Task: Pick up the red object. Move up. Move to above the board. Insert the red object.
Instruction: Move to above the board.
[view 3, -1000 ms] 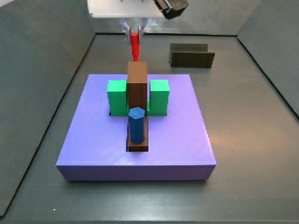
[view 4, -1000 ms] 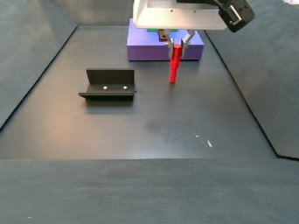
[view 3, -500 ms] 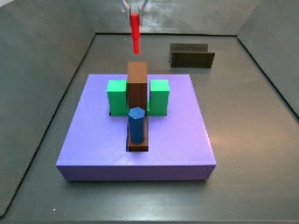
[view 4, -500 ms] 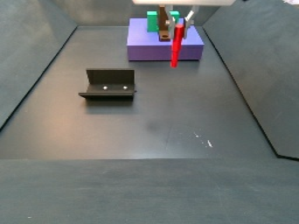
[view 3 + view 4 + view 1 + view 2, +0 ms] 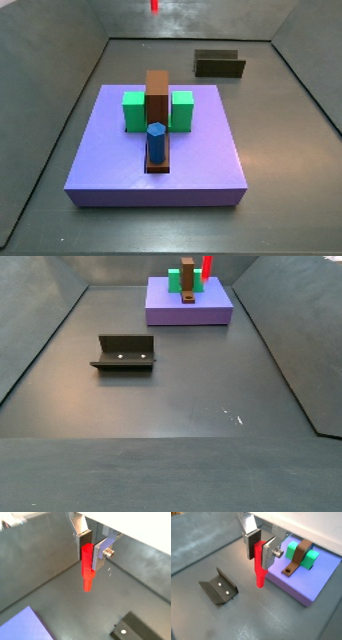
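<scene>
While the claw [image 5: 260, 550] grips the red object [image 5: 258, 564], the fixture [image 5: 218, 586] sits apart from the board [image 5: 308, 584].

Floor [image 5: 174, 406]: dark grey, matte and flat, with small pale scuffs [image 5: 231, 414] in a side view.
Walls [image 5: 54, 70]: plain dark grey panels sloping up from the floor's edges.
Light: soft and even, a faint sheen on the floor.
Fixture [image 5: 124, 353]: stands on the floor.
</scene>
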